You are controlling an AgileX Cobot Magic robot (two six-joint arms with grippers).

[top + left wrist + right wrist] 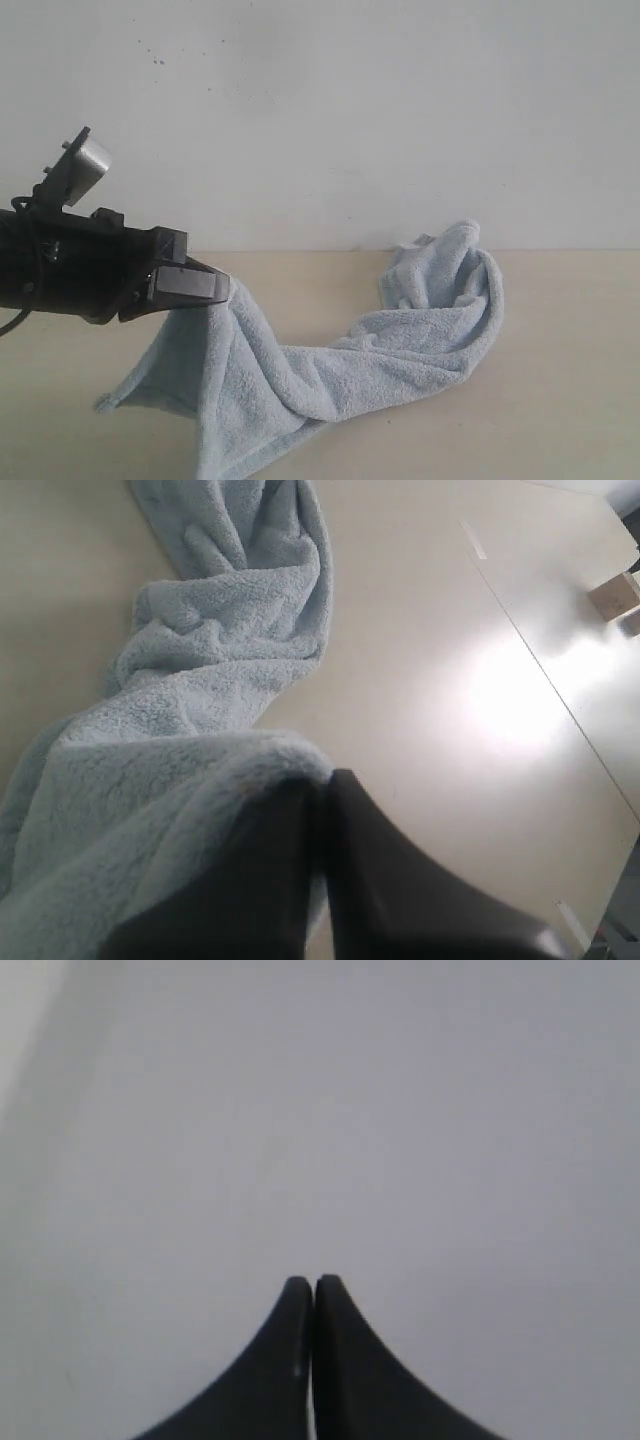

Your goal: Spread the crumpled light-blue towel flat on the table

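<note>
**Left hand pinching one end of the twisted towel; right hand clear of the scene**

The left hand (pixel 224 290) (pixel 322 782) is closed tight on a fold of the light-blue towel (pixel 370 350) (pixel 200 670), with the pile bunched over its fingertips and that end raised off the worktop (pixel 570 400) (pixel 430 730). From this grip the cloth hangs down and then runs as a twisted rope across the worktop. Its long axis goes from my left hand toward the right and back, ending in a humped heap close to the white wall (pixel 350 100). A loose flap lies below and to the left of the grip.

The right hand (pixel 314 1282) is closed on nothing. Its camera shows only the two fingertips pressed together against a plain pale surface, and the exterior view does not show this hand at all. I judge that the far heap lies on the right arm's side, so flattening the towel calls for a grip there and a pull along the long axis, away from the left hand.
</note>
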